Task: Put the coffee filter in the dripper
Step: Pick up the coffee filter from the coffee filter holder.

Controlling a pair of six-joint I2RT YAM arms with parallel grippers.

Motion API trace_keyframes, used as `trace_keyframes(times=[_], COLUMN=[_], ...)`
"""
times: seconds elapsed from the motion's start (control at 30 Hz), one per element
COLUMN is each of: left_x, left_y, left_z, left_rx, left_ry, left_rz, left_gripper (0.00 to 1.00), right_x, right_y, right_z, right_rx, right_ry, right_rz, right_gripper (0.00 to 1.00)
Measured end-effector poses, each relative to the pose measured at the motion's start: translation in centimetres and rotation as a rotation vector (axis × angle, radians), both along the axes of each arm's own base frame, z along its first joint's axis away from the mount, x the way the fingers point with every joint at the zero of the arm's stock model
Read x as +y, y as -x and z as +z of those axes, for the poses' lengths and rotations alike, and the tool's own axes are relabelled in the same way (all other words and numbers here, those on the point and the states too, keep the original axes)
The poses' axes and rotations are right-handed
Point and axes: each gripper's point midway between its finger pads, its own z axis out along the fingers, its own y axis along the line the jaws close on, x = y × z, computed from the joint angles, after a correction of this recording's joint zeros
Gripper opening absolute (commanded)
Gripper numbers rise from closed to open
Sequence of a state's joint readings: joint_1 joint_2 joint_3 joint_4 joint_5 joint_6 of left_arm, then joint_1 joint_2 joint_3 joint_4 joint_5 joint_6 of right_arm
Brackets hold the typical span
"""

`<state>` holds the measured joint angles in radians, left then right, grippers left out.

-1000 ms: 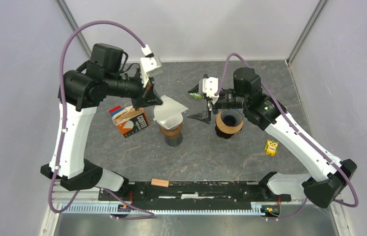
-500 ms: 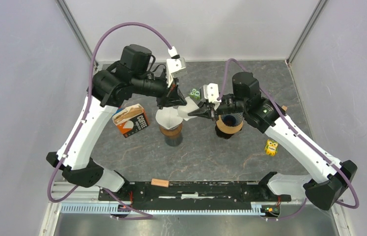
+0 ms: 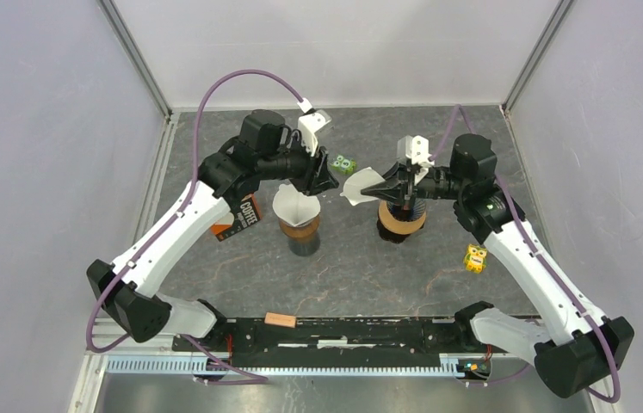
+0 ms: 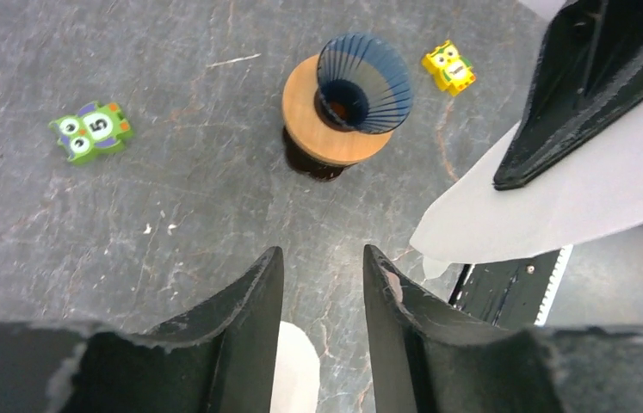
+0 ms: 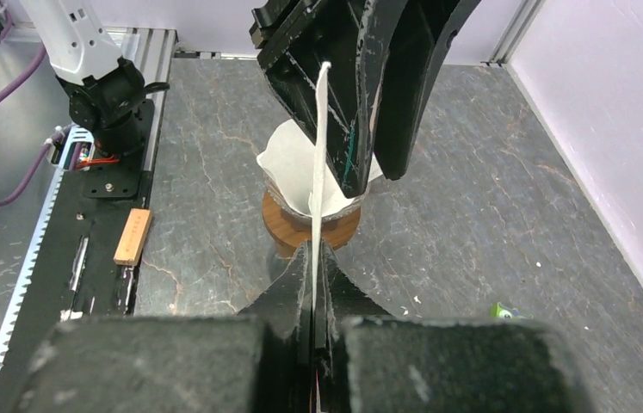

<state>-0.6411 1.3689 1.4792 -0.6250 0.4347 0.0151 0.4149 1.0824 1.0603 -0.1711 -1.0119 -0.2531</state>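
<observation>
Coffee filter (image 4: 559,202) pinched flat in R gripper (image 5: 312,258); L gripper (image 4: 322,275) spread. Dark gray stone counter (image 3: 352,267), pale walls (image 3: 343,52).

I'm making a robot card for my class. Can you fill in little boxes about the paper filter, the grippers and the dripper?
coffee filter: pinched in the right gripper
left gripper: open, holding nothing
dripper: blue, ribbed, no filter inside, on a wooden ring
filter stack: on another wooden holder
toys: green owl block, yellow owl block
</observation>
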Motion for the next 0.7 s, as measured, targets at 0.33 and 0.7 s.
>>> trace_keyframes(times=[0.33,0.7], left_x=[-0.1,-0.3], left_y=[3.8,4.7], left_z=[4.1,3.1], left_rx=[-0.093,-0.183], left_ry=[0.132,0.109], left_rz=[-0.152,-0.251], left_gripper=[0.47,0.48], right_x=[-0.9,-0.7], right_y=[0.4,3.0], right_z=[0.2,1.1], right_rx=[0.062,0.178], right_ry=[-0.090,-0.207], right_rz=[0.017,0.149], right_gripper=[0.00,0.00])
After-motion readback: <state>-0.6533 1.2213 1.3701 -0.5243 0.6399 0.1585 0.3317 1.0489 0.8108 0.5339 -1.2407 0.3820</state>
